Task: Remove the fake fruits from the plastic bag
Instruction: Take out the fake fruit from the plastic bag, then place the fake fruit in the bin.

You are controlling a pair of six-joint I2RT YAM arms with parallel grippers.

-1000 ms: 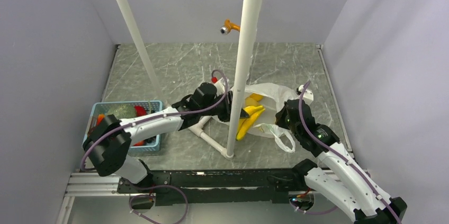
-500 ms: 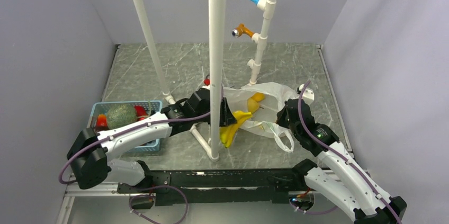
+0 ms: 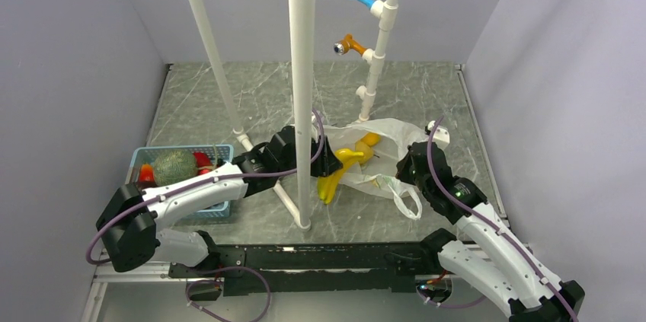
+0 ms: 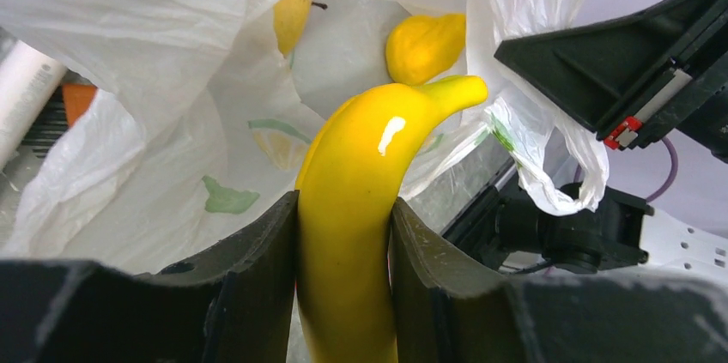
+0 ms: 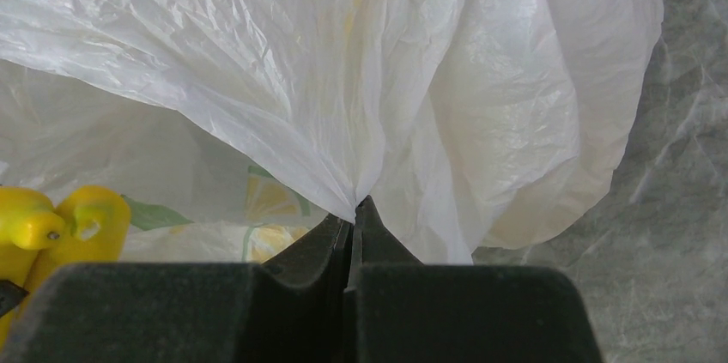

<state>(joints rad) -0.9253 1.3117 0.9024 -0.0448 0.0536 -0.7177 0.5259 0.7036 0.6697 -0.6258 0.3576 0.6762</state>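
While the left gripper (image 3: pixel 326 164) clamps the banana bunch (image 4: pixel 365 148) across its middle, the bunch sits half out of the mouth of the plastic bag (image 5: pixel 446 80), mid-table, right of centre. The right gripper (image 5: pixel 354 208) is fully closed, pinching a fold of the bag's near-right side (the anchor for the pull).

Risks:
- Glossy skin in a narrow two-finger grip: the bunch could twist or slide out on a quick pull left.
- Thin film may snag on the curved tip and drag, or tear at the pinch.
- The white pipe post (image 3: pixel 302 109) stands just beside the left wrist, so a swing toward the basket (image 3: pixel 222 148) at the left could clip it.
- A small yellow fruit (image 4: pixel 292 15) and an orange-yellow one (image 4: pixel 425 45) lie deeper in the bag, and a dragged bag would shift them.
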